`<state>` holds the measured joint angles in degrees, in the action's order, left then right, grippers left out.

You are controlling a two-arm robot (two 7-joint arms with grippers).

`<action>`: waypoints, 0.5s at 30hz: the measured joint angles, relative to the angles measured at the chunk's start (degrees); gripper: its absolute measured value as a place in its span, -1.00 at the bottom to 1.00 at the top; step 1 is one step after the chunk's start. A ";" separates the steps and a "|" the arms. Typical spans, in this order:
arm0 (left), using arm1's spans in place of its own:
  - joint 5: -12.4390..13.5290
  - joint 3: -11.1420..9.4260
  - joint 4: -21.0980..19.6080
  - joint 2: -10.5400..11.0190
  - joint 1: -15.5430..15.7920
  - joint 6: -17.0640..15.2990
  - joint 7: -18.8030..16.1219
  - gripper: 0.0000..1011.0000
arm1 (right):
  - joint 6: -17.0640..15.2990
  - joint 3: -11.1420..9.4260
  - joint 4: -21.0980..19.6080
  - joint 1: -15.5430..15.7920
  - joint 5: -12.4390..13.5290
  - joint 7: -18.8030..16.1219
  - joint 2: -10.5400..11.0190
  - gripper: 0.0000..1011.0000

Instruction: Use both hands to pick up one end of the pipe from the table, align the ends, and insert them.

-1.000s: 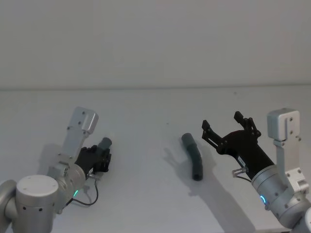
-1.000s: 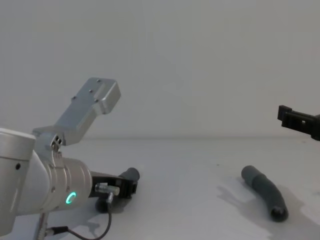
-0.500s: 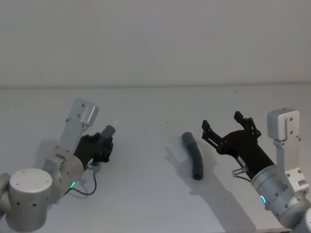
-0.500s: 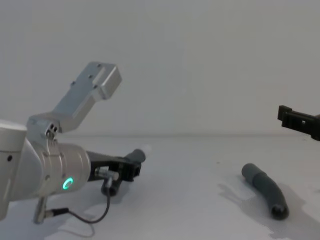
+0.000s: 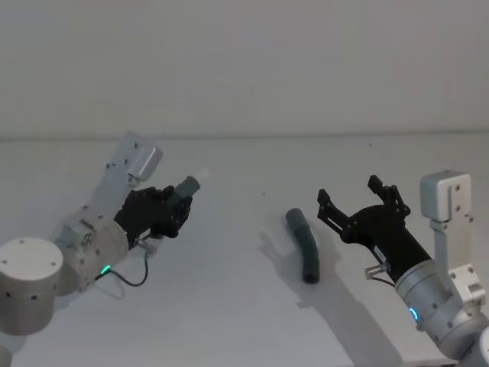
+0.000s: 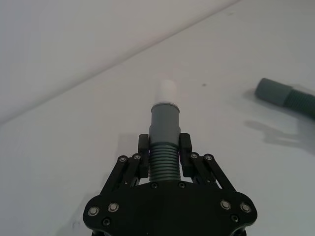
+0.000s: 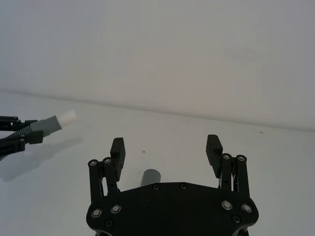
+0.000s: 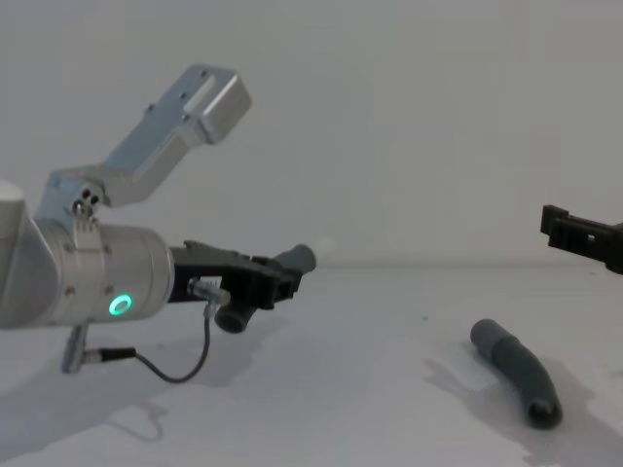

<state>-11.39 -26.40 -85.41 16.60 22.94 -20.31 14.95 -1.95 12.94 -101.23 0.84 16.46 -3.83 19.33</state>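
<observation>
Left gripper (image 5: 177, 210) clenched on ribs of left piece (image 6: 164, 123), just behind cuff (image 6: 165, 114); held clear of table (image 5: 229, 313), white tip (image 6: 166, 90) aimed forward and rightward. Rest of piece partly hidden behind fingers. Probably light; ribs bendy, cuff stiffer and slicker, so ribs beside cuff the best hold. Right piece (image 5: 304, 246) lying curved on table, centre-right, untouched. Socket among its 2 ends: hard to tell. Right gripper (image 5: 357, 205) spread wide, hovering just right of it, apart.

left gripper (image 5: 177, 211) clamping white-tipped pipe (image 5: 188, 186), right gripper (image 5: 348, 189) spread near other pipe (image 5: 306, 246)
</observation>
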 joint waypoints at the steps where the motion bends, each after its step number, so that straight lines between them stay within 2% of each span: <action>1: -0.01 -0.11 0.05 0.24 0.27 0.14 0.61 -0.35 | 0.00 0.00 0.00 0.00 0.00 0.00 0.00 0.98; 15: -1.29 -2.89 1.05 5.13 6.23 0.71 14.17 -0.35 | 0.00 0.00 0.00 0.00 0.00 0.00 0.00 0.98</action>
<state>-12.68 -29.28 -84.35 21.73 29.16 -19.60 29.13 -1.95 12.94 -101.23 0.84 16.47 -3.83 19.33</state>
